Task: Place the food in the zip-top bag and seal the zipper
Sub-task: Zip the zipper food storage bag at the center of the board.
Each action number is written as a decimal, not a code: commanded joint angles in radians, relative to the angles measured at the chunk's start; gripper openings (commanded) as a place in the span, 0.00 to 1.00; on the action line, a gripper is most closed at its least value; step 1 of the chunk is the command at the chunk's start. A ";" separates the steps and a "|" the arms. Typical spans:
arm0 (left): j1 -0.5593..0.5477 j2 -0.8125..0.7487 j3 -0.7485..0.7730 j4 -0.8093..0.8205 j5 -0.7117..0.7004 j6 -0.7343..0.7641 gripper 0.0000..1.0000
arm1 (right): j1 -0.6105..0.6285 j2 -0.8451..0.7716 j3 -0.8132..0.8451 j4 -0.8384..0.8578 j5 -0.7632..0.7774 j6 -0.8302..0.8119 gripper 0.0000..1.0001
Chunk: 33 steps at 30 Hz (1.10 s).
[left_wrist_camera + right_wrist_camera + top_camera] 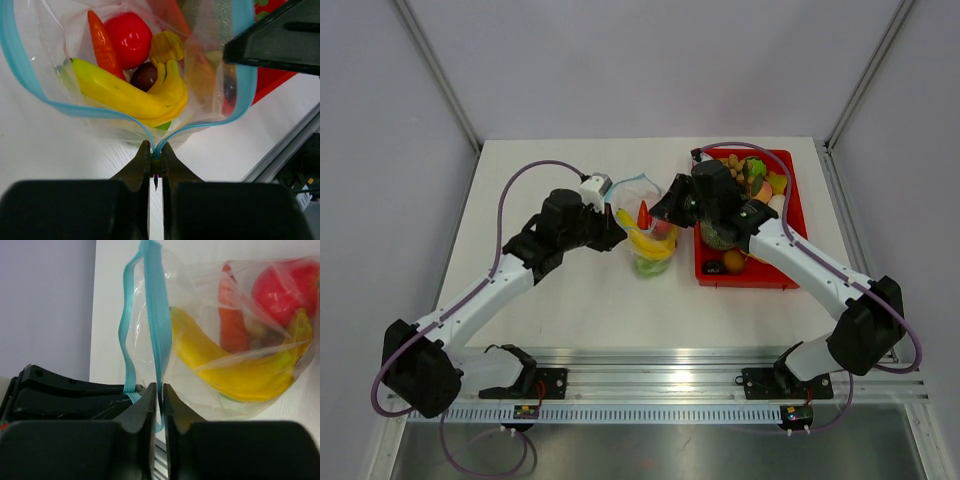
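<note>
The clear zip-top bag (645, 225) sits mid-table between both grippers, its mouth open. Inside it lie yellow bananas (130, 95), an orange carrot (102, 45), a red round fruit (129, 37) and a dark nut (144, 76); they also show in the right wrist view (240, 375). My left gripper (155, 155) is shut on the teal zipper (30, 75) where the two strips meet at the left end. My right gripper (159, 392) is shut on the zipper strip (154, 315) on the bag's right side. More food (755, 178) lies in the red tray.
The red tray (790, 215) stands right of the bag, under my right arm. A metal rail (660, 385) runs along the near table edge. White walls close in the back and sides.
</note>
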 commanded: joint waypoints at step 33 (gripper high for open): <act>0.327 0.205 0.654 -0.630 1.135 0.762 0.00 | -0.011 -0.166 0.198 -0.112 -0.427 -1.080 0.67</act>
